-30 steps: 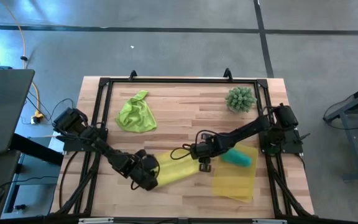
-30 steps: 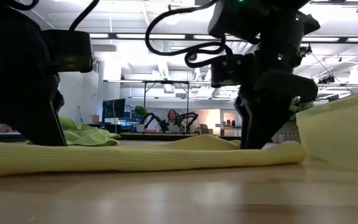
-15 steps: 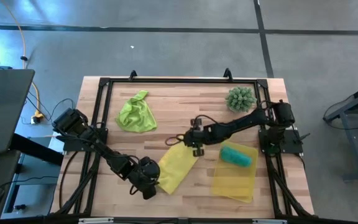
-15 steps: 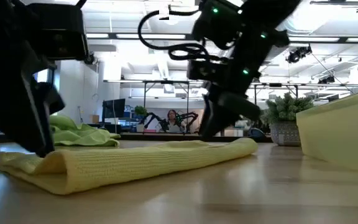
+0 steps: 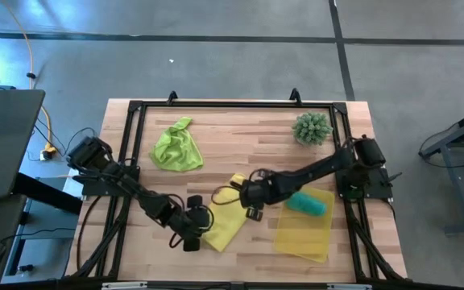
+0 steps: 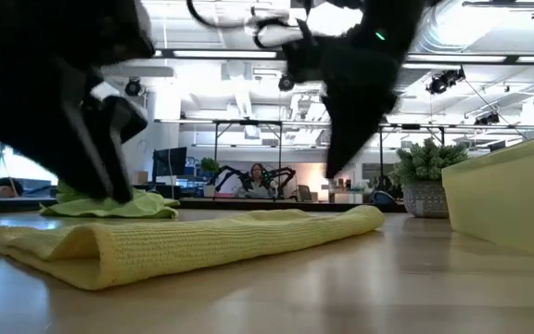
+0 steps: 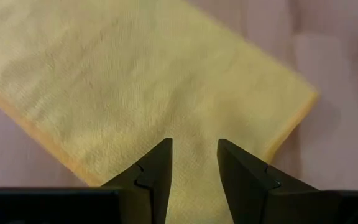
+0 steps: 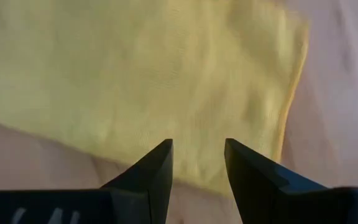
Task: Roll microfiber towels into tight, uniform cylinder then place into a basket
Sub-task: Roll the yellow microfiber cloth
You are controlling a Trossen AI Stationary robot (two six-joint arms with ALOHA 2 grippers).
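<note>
The yellow towel (image 5: 225, 216) lay folded into a long band near the middle of the table's (image 5: 240, 137) front edge, its long axis running on a slant from the front edge up toward the table's middle. The left gripper (image 5: 193, 228) hung nearest the front edge, over the towel's lower end. In the left wrist view its fingers (image 7: 156, 171) stood a little apart with cloth showing through the gap, so they held nothing. The right gripper (image 5: 248, 196) hung just beyond, over the towel's upper end and on its right flank. Its fingers (image 8: 156, 169) were likewise parted and empty above the fabric.

So each arm stood at one end of the band, the left nearer the end by the front edge, the right nearer the far end. In my judgement a roll would best run along the long axis, starting from one end and working toward the other, with the cloth lying directly beneath both claws, not off to a side.

The basket (image 5: 306, 234) sat just right of the towel, toward the front right corner, with the rolled teal towel (image 5: 307, 203) resting at its far end. The right arm looked the nearer one for carrying a finished roll there.

Farther back, the lime green towel (image 5: 176, 148) lay crumpled and unrolled toward the back left corner. The spiky plant (image 5: 312, 128) stood near the back right corner.
</note>
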